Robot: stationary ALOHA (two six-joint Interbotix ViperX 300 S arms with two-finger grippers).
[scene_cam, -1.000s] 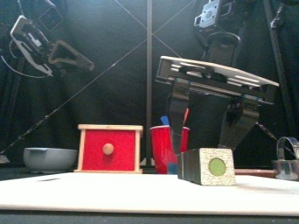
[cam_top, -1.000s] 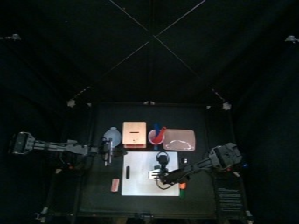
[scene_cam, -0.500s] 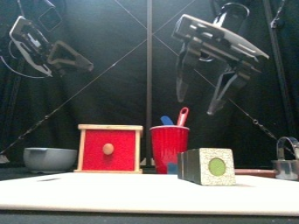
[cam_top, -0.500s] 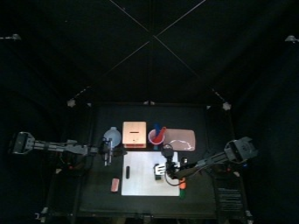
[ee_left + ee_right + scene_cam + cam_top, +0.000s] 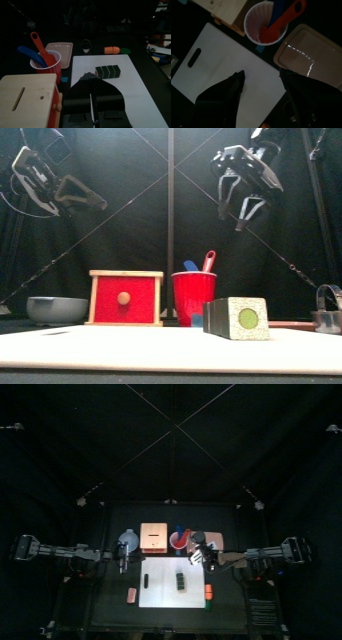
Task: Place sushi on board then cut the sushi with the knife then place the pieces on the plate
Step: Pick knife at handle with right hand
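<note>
Hovering released, our right claw [image 5: 261, 75] has the red cup [image 5: 264, 29] below, slightly left, its red utensil [image 5: 289, 13] tilting to the back right. The sushi roll [image 5: 181, 581] lies on the white cutting board [image 5: 154, 572], below and forward; our clenched left claw [image 5: 87, 78] rests farther off.

The left arm [image 5: 60, 552] and right arm [image 5: 274, 554] are black and jointed, with greyish segments. The right tool [image 5: 241, 210] has grey jaws under a pale cross-plate; the left tool [image 5: 88, 79] shows matte black jaws narrowing toward the tips
</note>
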